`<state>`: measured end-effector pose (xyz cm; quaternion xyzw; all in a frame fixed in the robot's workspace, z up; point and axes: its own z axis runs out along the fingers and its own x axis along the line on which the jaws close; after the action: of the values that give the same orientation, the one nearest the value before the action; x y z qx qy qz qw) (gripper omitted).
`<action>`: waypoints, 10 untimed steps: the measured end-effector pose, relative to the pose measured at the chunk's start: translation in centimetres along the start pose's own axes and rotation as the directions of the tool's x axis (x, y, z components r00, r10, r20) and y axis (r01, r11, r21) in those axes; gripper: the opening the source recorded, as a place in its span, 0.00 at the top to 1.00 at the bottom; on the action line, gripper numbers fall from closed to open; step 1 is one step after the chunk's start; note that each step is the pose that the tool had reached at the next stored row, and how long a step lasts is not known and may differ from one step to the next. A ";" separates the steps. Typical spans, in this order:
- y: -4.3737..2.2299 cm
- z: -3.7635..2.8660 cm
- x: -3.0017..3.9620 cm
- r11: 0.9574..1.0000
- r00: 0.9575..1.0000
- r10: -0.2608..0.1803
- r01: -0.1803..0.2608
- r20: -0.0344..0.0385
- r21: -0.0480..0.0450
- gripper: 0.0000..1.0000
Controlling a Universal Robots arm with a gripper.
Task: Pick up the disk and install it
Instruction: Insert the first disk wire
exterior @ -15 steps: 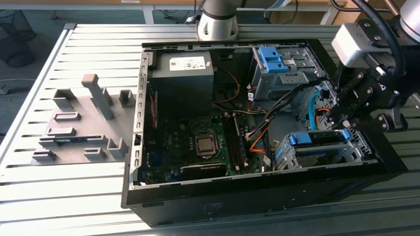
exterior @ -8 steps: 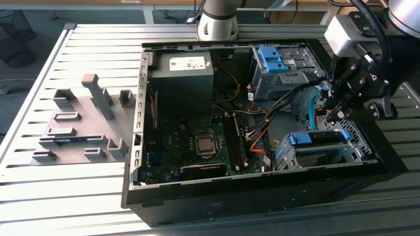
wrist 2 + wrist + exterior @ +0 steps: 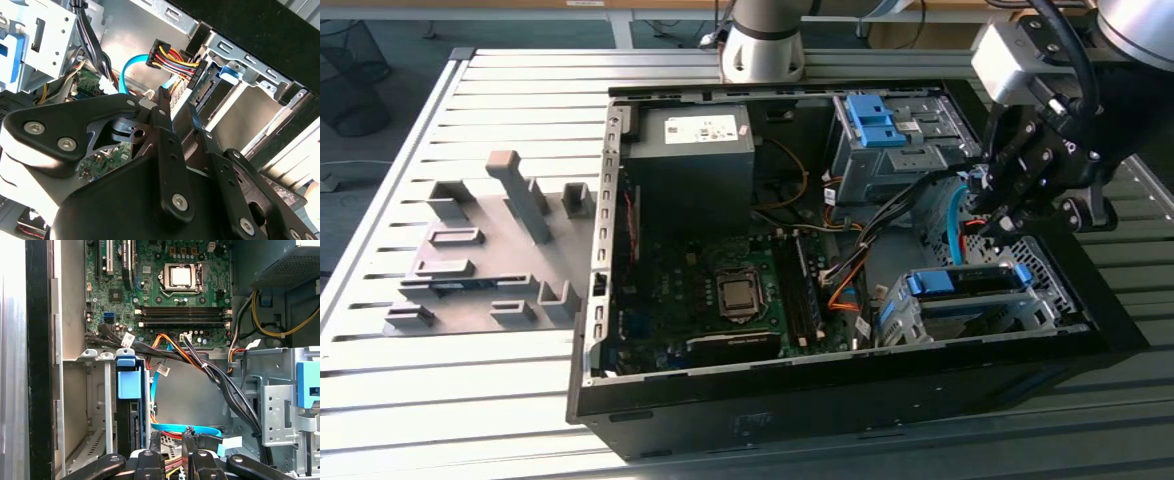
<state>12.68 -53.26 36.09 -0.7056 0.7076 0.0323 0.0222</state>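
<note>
Hovering inside the open computer case (image 3: 607, 300), the hand (image 3: 994, 205) is poised over the cables beside the disk (image 3: 967, 282) seated in its metal bay. Its fingers (image 3: 167, 130) are sitting nearly closed, gripping nothing.

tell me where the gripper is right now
At the exterior view's right, the gripper hangs over the open case, above the cables between the far cage and the near cage.
</note>
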 end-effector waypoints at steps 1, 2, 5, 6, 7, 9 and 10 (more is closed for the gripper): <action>0.00 0.00 -0.03 1.000 1.000 0.000 0.000 0.000 0.000 0.69; 0.00 0.00 -0.05 1.000 1.000 0.000 0.000 0.000 0.000 0.69; 0.00 0.00 -0.08 1.000 1.000 0.000 0.000 0.000 0.000 0.69; 0.00 0.00 -0.08 1.000 1.000 0.000 0.000 0.000 0.000 0.69; 0.00 0.02 -0.27 1.000 1.000 0.000 0.000 0.000 0.000 0.69; 0.00 0.03 -0.45 1.000 1.000 0.000 0.000 0.000 0.000 0.69; 0.00 0.03 -0.45 1.000 1.000 0.000 0.000 0.000 0.000 0.69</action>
<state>12.69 -52.81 36.09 -0.7056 0.7075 0.0323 0.0221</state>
